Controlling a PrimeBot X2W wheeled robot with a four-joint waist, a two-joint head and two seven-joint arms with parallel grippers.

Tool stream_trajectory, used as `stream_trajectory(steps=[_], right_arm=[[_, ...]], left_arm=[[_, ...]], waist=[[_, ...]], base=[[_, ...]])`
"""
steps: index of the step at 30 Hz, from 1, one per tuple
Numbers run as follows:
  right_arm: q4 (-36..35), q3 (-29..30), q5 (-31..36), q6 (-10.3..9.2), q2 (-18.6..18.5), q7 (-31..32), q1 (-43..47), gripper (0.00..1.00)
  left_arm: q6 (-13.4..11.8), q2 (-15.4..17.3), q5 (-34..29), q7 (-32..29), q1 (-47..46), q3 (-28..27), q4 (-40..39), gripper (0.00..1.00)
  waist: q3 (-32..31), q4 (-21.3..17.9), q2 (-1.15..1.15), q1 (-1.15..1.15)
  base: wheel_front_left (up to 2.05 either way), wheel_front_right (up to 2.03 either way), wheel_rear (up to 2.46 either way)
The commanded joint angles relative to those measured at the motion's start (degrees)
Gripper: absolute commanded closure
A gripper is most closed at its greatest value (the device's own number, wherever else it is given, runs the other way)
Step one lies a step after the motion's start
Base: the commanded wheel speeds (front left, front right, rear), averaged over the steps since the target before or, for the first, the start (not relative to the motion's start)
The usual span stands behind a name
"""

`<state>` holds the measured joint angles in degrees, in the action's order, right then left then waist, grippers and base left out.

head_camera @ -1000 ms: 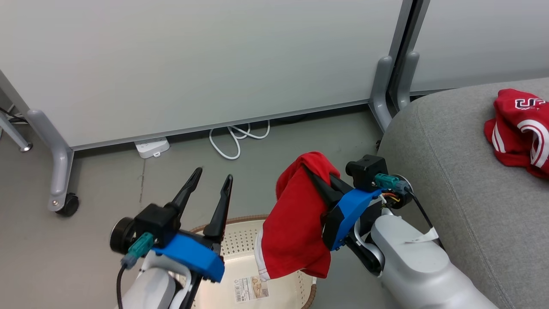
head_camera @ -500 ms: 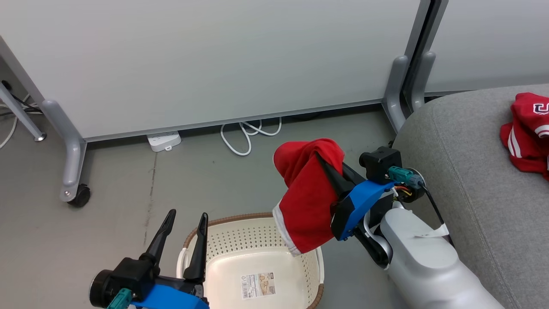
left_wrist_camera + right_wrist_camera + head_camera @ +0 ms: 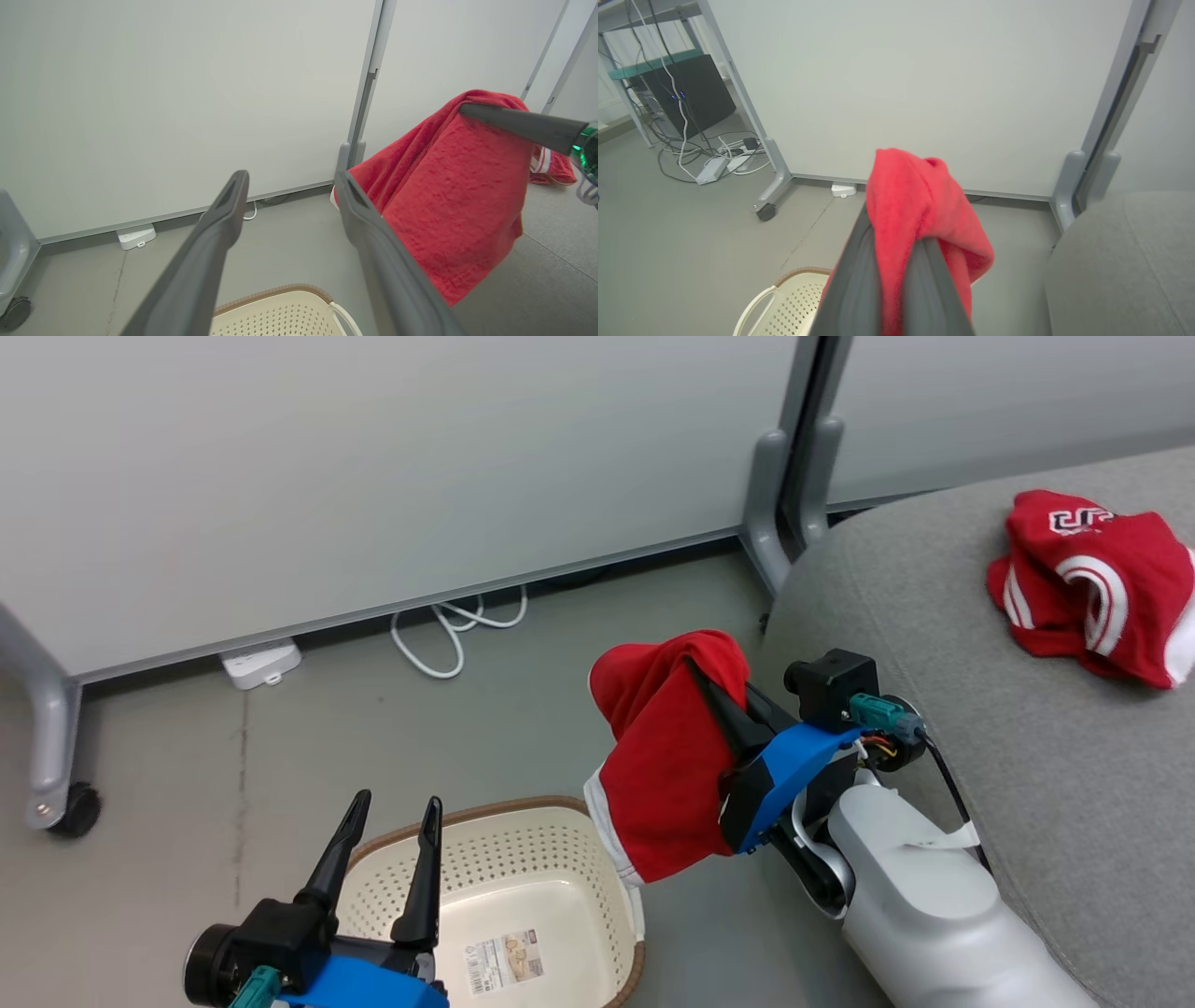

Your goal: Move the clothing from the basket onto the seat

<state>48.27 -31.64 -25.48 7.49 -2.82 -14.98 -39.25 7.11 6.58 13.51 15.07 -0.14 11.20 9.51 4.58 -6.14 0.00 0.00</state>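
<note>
At centre frame, my right gripper (image 3: 702, 679) is clamped on the plain red garment (image 3: 658, 775), held high, I judge, so its white-banded hem clears the basket (image 3: 523, 805) at lower centre. Below it, my left gripper (image 3: 397, 800) hangs parted, holding nothing. One striped garment (image 3: 1092, 583) lies crumpled on the seat (image 3: 934, 644), upper right; the held fabric droops limp and folded.

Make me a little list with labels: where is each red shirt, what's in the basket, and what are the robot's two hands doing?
plain garment: hanging in the air from the right gripper, between basket and seat
striped garment: lying crumpled on the seat
basket: on the floor; the inside that shows is bare except for a label
left gripper: open, holding nothing, by the basket's rim
right gripper: shut on the plain garment
</note>
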Motion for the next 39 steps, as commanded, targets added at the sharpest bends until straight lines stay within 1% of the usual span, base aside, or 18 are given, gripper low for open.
stream_trajectory(steps=[1, 7, 12, 16, 20, 27, 33, 36, 39], right_arm=[[-0.2, 0.3, 0.6, 0.02, -0.1, -0.3, 0.1, 1.0], [-1.1, 1.7, 0.9, 0.01, -0.1, -0.3, 0.1, 1.0], [-2.2, 3.0, 0.6, 0.02, -0.1, -0.3, 0.5, 1.0], [-2.9, 3.6, 0.5, 0.02, -0.1, -0.3, 1.2, 1.0], [-3.5, 4.0, 0.5, 0.02, -0.1, -0.3, 1.6, 1.0], [-4.2, 4.3, 0.4, 0.02, -0.1, -0.3, 2.2, 1.0], [-4.1, 5.5, 0.2, 0.02, -0.1, -0.3, 0.9, 1.0], [-2.9, 8.1, 0.6, 0.02, -0.1, -0.2, -1.9, 1.0], [-1.5, 12.5, 1.9, 0.01, -0.9, 0.5, -7.8, 1.0]], left_arm=[[0.5, 0.0, -0.1, 0.1, -0.7, -0.4, -0.2, 0.0], [0.5, 0.7, 0.1, 0.1, -2.4, 0.7, -0.1, 0.0], [0.5, 1.6, 0.3, 0.1, -3.4, 1.5, 0.1, 0.0], [0.5, 2.4, 0.3, 0.1, -4.0, 1.8, 0.1, 0.0], [0.3, 2.8, 0.4, 0.1, -4.4, 2.0, 0.1, 0.0], [0.3, 3.0, 0.5, 0.1, -4.8, 2.6, 0.3, 0.0], [0.3, 3.4, 0.6, 0.1, -5.3, 2.9, 0.4, 0.0], [0.3, 3.7, 0.4, 0.1, -5.8, 3.0, 0.0, 0.0], [0.3, 4.3, 0.2, 0.1, -6.9, 2.7, -0.7, 0.0]], waist=[[1.0, -4.3, 0.0, 0.0], [2.7, -11.8, 0.0, 0.0], [4.0, -17.3, 0.0, 0.0], [4.9, -20.8, 0.0, 0.0], [5.4, -23.2, 0.0, 0.0], [5.9, -24.5, 0.0, 0.0], [6.5, -23.6, 0.0, 0.0], [7.7, -22.8, 0.0, 0.0], [10.1, -22.0, 0.0, 0.0]], base=[[0.0, 0.0, 0.0], [0.0, 0.0, 0.0], [0.0, 0.0, 0.0], [0.0, 0.0, 0.0], [0.0, 0.0, 0.0], [0.0, 0.0, 0.0], [0.0, 0.0, 0.0], [0.0, 0.0, 0.0], [0.0, 0.0, 0.0]])
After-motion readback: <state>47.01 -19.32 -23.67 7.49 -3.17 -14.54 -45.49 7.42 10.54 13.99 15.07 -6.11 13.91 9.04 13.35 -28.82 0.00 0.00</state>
